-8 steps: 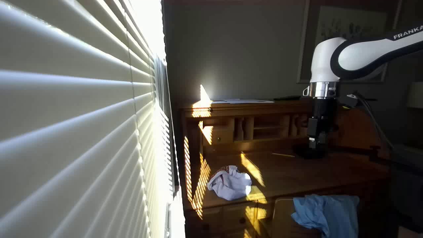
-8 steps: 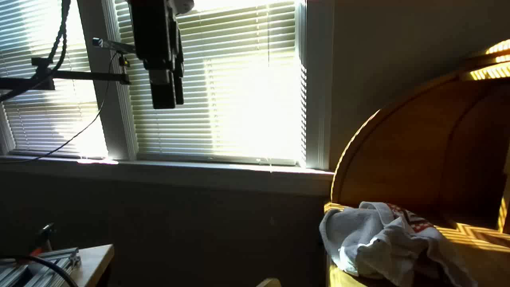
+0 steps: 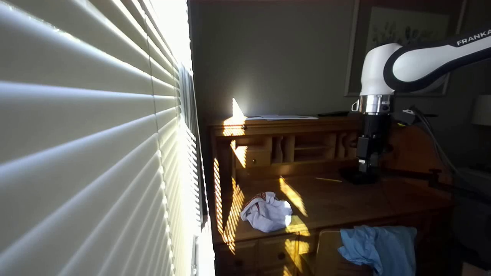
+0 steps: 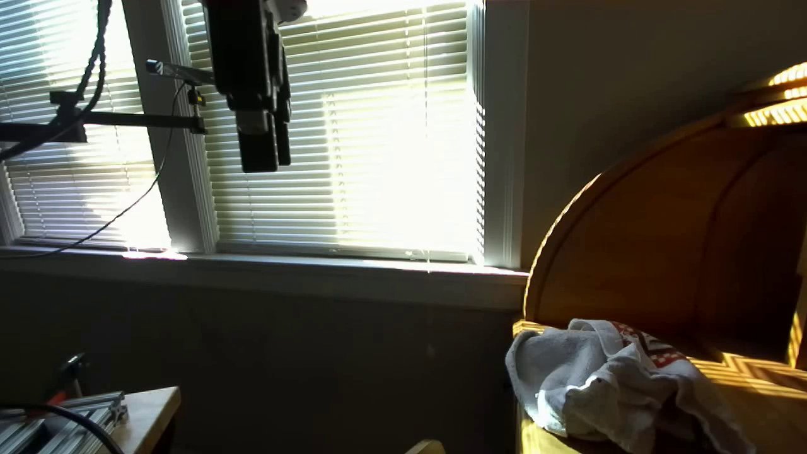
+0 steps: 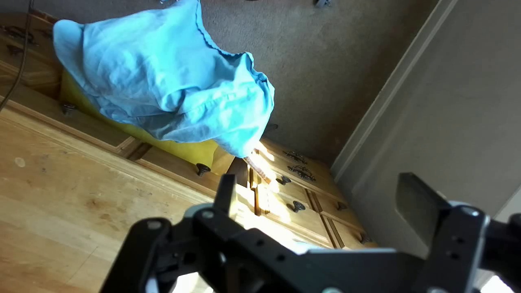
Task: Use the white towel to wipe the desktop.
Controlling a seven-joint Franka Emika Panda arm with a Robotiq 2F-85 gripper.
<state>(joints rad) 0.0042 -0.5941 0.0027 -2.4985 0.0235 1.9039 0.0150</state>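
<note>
The white towel (image 3: 268, 214) with a red pattern lies crumpled on the desktop (image 3: 345, 199) at its window-side front corner. The towel also shows in an exterior view (image 4: 599, 384), at the edge of the desk. My gripper (image 3: 364, 166) points down, well away from the towel and above it. It also hangs in front of the window in an exterior view (image 4: 266, 154). In the wrist view my gripper (image 5: 316, 191) is open, with nothing between its wide-apart fingers. The bare desktop (image 5: 81, 195) shows at the lower left there. The towel is mostly hidden in that view.
A blue cloth (image 3: 383, 245) hangs over a chair (image 3: 328, 245) at the desk's front. A dark object (image 3: 356, 176) and a thin yellow stick (image 3: 328, 179) lie on the desk. Small shelves (image 3: 307, 147) line its back. Window blinds (image 3: 115, 153) stand beside it.
</note>
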